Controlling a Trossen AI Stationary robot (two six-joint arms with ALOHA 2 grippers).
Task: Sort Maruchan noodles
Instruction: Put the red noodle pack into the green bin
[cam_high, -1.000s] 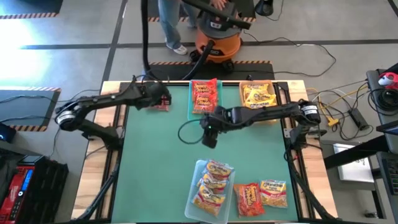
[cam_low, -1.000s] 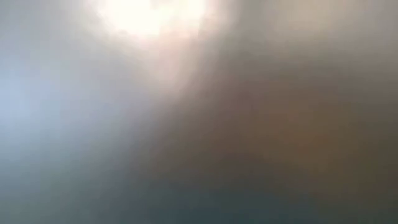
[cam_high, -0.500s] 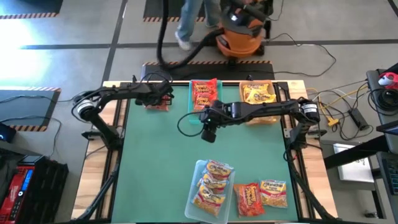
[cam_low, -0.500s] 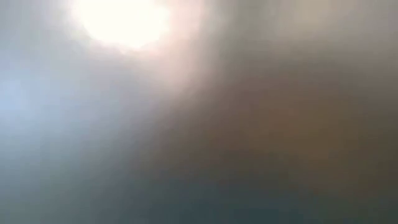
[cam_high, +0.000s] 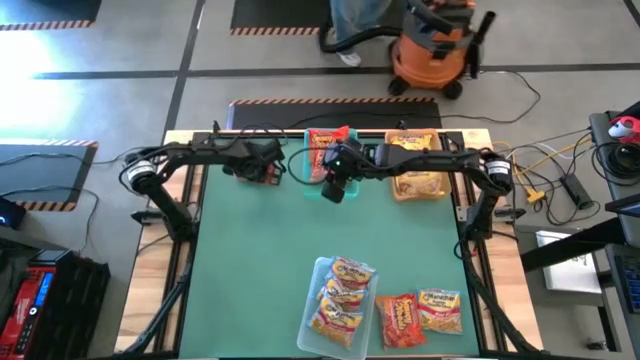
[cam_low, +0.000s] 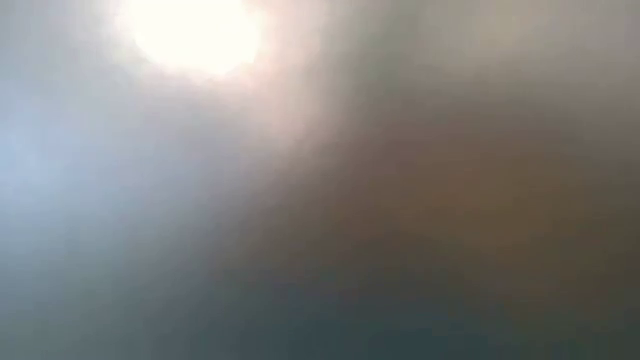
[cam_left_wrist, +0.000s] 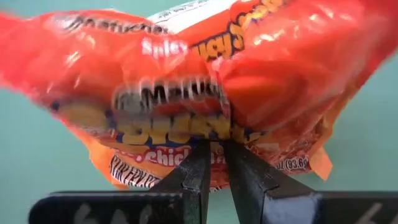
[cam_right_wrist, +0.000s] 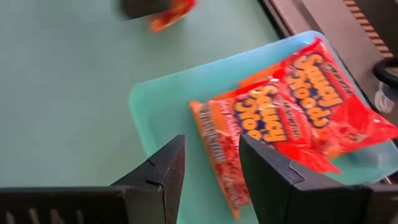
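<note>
Maruchan noodles fill three bins: red packets (cam_right_wrist: 292, 118) in the teal bin (cam_right_wrist: 161, 102), yellow ones in the tan bin (cam_high: 415, 185) beside it, yellow-orange ones in the clear bin (cam_high: 312, 320). Left gripper (cam_left_wrist: 214, 171), beside the teal bin, pinches a red spicy packet (cam_left_wrist: 186, 81) between closed fingers. Right gripper (cam_right_wrist: 211, 171), fingers spread and empty, has moved from the tabletop's (cam_high: 250, 260) middle to the teal bin.

Green table (cam_high: 260, 260); black pincers; red packet (cam_left_wrist: 205, 93) with yellow lettering in the left pincer (cam_left_wrist: 214, 165); red packets (cam_right_wrist: 292, 118) in a teal bin (cam_right_wrist: 161, 106); orange vacuum (cam_high: 432, 62).
</note>
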